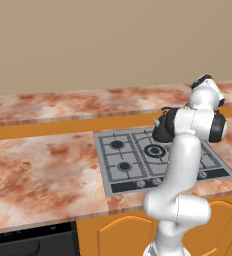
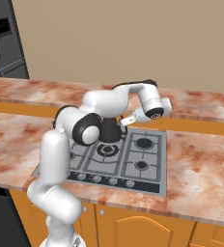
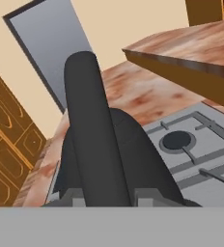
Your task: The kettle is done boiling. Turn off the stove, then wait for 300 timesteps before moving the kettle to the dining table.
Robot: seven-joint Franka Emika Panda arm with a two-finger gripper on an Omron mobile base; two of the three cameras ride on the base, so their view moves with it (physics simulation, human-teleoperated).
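End effector (image 3: 104, 195) clamped on kettle (image 1: 162, 128) handle, above stove (image 1: 119, 162) back edge, dining table (image 1: 88, 102) behind

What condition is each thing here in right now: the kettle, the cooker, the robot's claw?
kettle: upright over the back of the stove, handle gripped.
gripper: shut on the kettle's handle.
stove: no flame visible on its burners; knob positions too small to read.
dining table: bare where visible.
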